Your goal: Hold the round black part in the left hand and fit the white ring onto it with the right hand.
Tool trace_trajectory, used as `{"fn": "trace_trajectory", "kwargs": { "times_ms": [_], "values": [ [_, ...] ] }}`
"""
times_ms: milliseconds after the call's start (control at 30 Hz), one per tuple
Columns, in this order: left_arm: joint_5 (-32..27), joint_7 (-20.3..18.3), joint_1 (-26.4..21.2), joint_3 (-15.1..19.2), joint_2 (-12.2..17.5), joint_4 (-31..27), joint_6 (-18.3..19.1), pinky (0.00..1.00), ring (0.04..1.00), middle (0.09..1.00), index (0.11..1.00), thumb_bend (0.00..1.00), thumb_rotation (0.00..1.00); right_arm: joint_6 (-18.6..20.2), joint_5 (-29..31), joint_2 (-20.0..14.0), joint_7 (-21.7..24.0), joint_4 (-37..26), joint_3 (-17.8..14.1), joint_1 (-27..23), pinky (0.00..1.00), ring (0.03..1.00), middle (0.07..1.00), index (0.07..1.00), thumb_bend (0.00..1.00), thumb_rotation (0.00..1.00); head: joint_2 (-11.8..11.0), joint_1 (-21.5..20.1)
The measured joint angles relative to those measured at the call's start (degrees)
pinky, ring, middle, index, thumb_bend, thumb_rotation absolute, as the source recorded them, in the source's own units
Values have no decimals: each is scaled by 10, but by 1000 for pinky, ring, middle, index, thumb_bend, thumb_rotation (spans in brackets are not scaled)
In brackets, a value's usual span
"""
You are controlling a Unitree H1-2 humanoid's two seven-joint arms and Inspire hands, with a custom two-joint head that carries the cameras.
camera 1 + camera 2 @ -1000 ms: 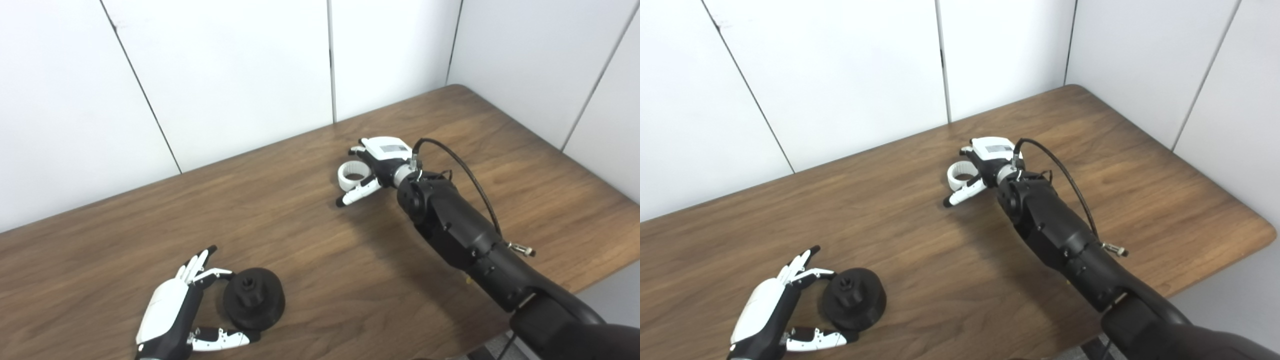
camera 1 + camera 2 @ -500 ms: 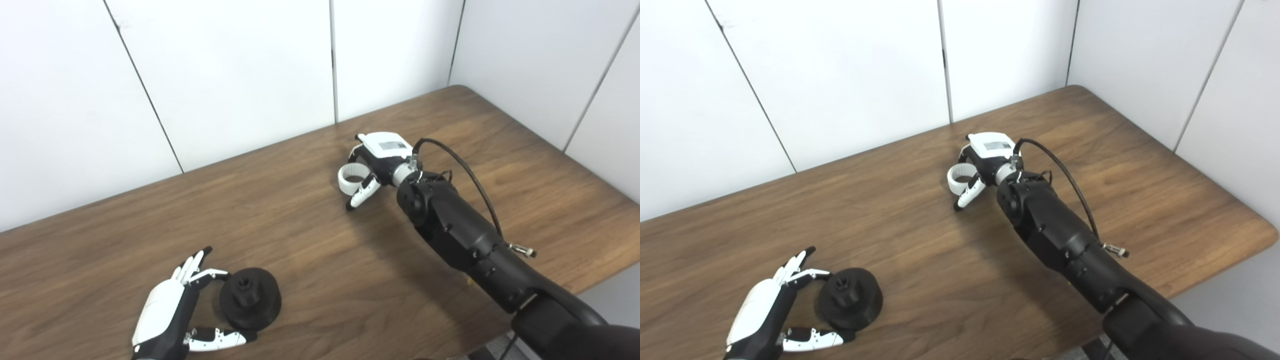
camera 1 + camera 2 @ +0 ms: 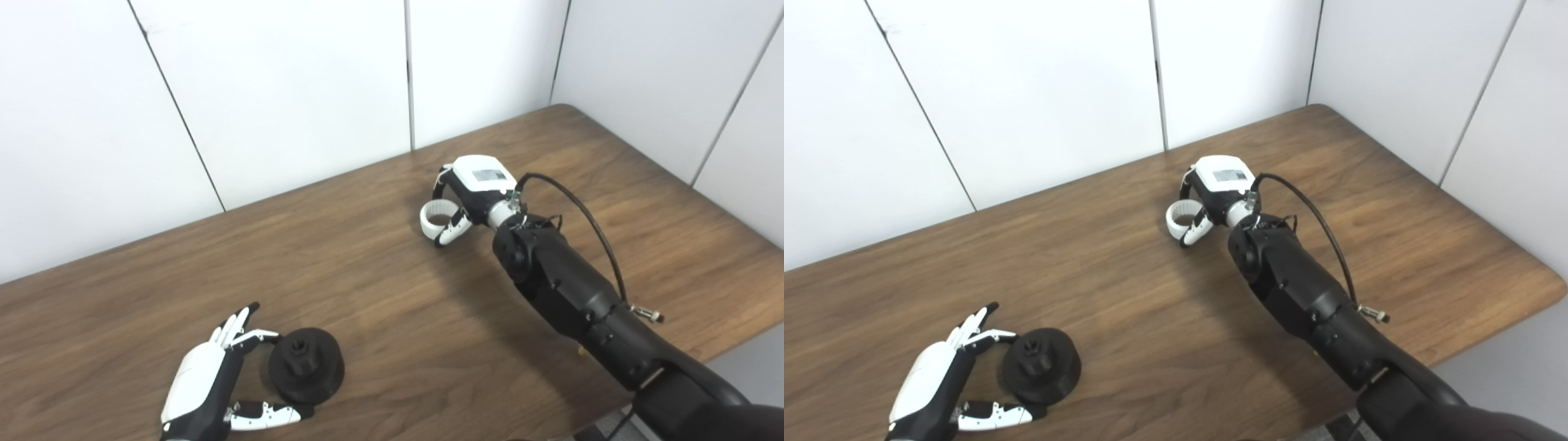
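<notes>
White ring [image 3: 436, 220]: short, wide band lying flat on the counter [image 3: 367, 269] toward the far middle, bore facing up, axis close to vertical. No long axis to speak of; round in plan, low in height. The right hand [image 3: 468, 196] is curled over it from the right, a finger behind and the thumb [image 3: 451, 231] against the near rim. The hold looks partly closed; whether it is firm enough to lift cannot be told, and the ring appears to rest on the wood.

Round black part [image 3: 306, 372]: squat disc with a raised central hub and socket, lying flat near the front left edge, hub up, axis vertical. Well apart from the ring.

Left hand [image 3: 205, 386]: spread wide around the left side of the black part, fingers [image 3: 236, 321] behind it, thumb [image 3: 269, 415] in front, holding it lightly between the finger and thumb tips.

Risks, as judged:
- Ring pinched on its rim only; thin and smooth, it may tip, roll out or skid across the counter when lifted.
- Black part gripped only lightly at its edges; a closing thumb could push the disc away instead of seating it.
- If either piece is carried tilted, the two axes will not line up and the ring may jam crooked on the hub.
</notes>
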Motion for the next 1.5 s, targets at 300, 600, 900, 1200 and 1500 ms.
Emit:
{"fn": "trace_trajectory", "kwargs": {
  "times_ms": [300,600,900,1200,1500],
  "values": [
    [0,-5,0,2,0,-1,0,1000,1000,1000,631,960,307,-13,13,-1,-19,8,-3,1,932,875,855,489,515,143,4,1],
    [1,-5,0,2,0,-2,0,1000,1000,1000,632,957,312,-17,24,-1,-33,-6,-10,14,990,870,853,489,516,142,6,6],
    [5,-5,0,4,0,-3,2,1000,1000,1000,631,959,299,-13,26,1,-25,-151,-33,28,1000,905,880,491,517,150,7,6],
    [6,-4,0,3,-2,-3,2,1000,1000,1000,631,959,298,-2,13,5,11,-226,-38,-1,976,905,883,491,520,152,8,8],
    [7,-4,1,3,-4,-3,5,1000,1000,1000,632,956,297,-3,16,29,11,-293,-65,41,977,889,876,490,521,151,15,17]
  ]
}}
